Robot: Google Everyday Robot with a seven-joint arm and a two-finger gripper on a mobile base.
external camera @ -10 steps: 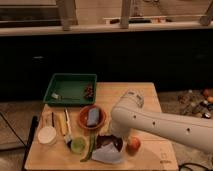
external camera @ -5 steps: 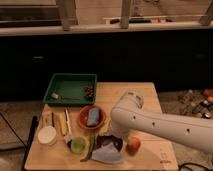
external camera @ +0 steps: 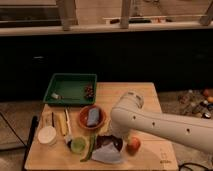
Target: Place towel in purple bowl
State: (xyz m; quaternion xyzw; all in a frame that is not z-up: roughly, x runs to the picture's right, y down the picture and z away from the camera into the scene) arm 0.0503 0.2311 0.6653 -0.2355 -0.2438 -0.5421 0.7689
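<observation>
The purple bowl (external camera: 111, 142) is a dark bowl near the table's front edge, just under the end of my white arm (external camera: 150, 122). The towel (external camera: 106, 154) is a pale grey-blue crumpled cloth. It lies at the bowl's front rim, partly on the table. Whether it rests inside the bowl I cannot tell. My gripper (external camera: 114, 136) is at the arm's lower left end, low over the purple bowl and mostly hidden by the arm's wrist.
A brown bowl (external camera: 84, 120) holds a blue-grey object (external camera: 93, 116). A green tray (external camera: 70, 82) stands at the back left. A white cup (external camera: 47, 135), a green cup (external camera: 77, 145), a yellow object (external camera: 61, 123) and an orange fruit (external camera: 133, 145) stand nearby.
</observation>
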